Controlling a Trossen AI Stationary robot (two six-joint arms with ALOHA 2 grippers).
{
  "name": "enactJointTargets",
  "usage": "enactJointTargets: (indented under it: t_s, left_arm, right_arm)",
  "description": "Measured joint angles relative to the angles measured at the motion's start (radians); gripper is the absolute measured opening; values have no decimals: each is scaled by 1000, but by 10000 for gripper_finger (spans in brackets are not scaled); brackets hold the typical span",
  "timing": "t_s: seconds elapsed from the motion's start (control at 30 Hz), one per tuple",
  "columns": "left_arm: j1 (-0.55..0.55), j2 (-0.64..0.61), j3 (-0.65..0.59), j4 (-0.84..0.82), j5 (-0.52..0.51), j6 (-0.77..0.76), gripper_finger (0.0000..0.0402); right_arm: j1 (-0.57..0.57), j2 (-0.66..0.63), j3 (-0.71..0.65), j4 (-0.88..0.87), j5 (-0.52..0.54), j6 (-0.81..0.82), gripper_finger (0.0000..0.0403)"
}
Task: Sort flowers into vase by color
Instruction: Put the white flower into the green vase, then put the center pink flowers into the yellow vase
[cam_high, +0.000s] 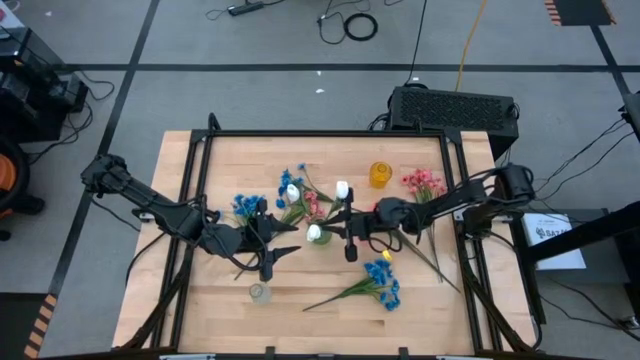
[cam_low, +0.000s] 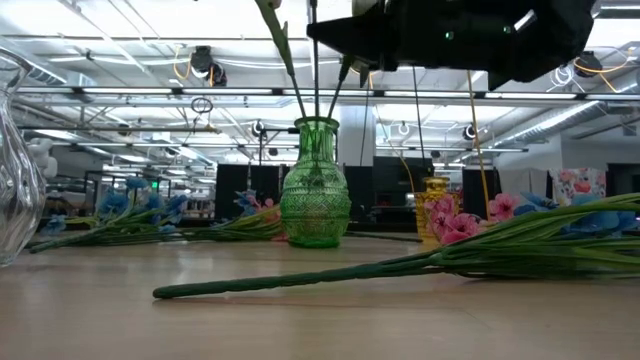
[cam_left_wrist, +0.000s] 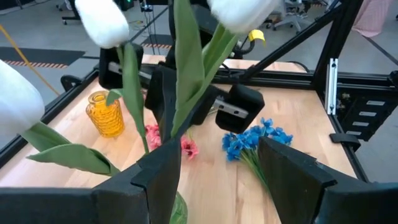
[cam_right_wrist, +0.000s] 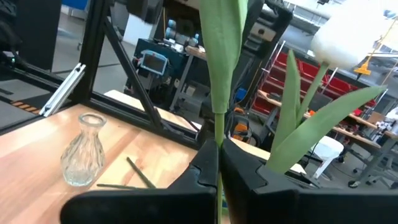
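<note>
A green glass vase (cam_low: 315, 195) stands mid-table and also shows in the high view (cam_high: 318, 236). White-bud flowers (cam_left_wrist: 102, 22) on green stems stand in it. My right gripper (cam_right_wrist: 219, 168) is above the vase (cam_high: 338, 228), shut on one white flower's stem. My left gripper (cam_left_wrist: 217, 168) is open just left of the vase (cam_high: 288, 240), its fingers level toward it; I cannot tell whether they touch it. Blue sprays (cam_high: 383, 288) (cam_high: 247, 205) and pink sprays (cam_high: 423, 183) lie flat on the table. My right gripper pinches the upright green stem (cam_right_wrist: 217, 134) of a white flower between its two fingers, below the leaves. The fingers come about level from the table's right side and lie across the stem. The stem runs down toward the green vase's mouth (cam_low: 316, 122).
A clear glass vase (cam_high: 259, 292) stands near the front edge, left of centre. A yellow vase (cam_high: 380, 174) stands at the back right. A blue spray's long stem (cam_low: 300, 280) lies across the near side of the table. Black frame posts (cam_high: 200, 170) edge the table.
</note>
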Motion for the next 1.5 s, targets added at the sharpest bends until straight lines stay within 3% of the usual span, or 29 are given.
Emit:
enactJointTargets:
  t_s: [0.4, 0.83, 1.13, 1.5]
  left_arm:
    - [6, 0, 0, -24, 0, 0, 219]
    - [6, 0, 0, -28, 0, -2, 219]
    - [6, 1, -1, -60, 0, -9, 219]
    - [4, 1, -1, -79, 0, -20, 219]
  right_arm:
    - [0, 23, 0, -33, 8, -24, 21]
    - [7, 4, 0, -86, 37, 93, 135]
    - [37, -130, 1, -310, 61, 216, 184]
    - [139, -373, 1, -642, 62, 333, 179]
